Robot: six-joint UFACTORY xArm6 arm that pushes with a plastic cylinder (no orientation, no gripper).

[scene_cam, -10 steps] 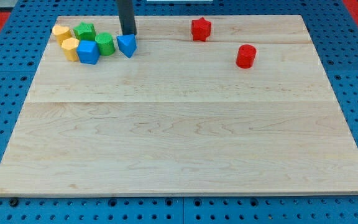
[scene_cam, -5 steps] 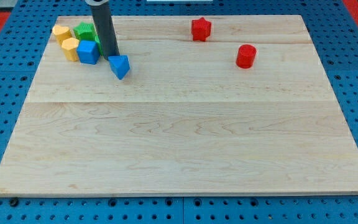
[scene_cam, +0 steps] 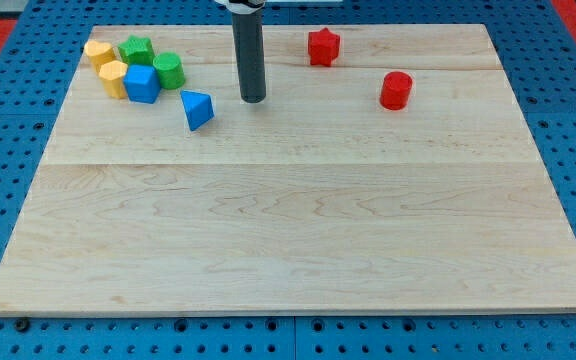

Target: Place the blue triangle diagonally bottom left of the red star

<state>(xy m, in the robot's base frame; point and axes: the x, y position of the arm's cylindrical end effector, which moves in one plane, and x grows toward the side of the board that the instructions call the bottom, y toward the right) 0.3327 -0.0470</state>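
The blue triangle lies on the wooden board at the upper left of centre. The red star sits near the view's top, right of centre. My tip rests on the board to the right of the blue triangle, a short gap apart from it, and to the lower left of the red star. The rod rises straight up from the tip to the view's top.
A cluster sits at the upper left: two yellow blocks, a green star-like block, a green round block and a blue cube. A red cylinder stands at the upper right.
The blue triangle was pushed down and left, away from the cluster. My tip then moved from the triangle's left side to its right side; the triangle shifted slightly.
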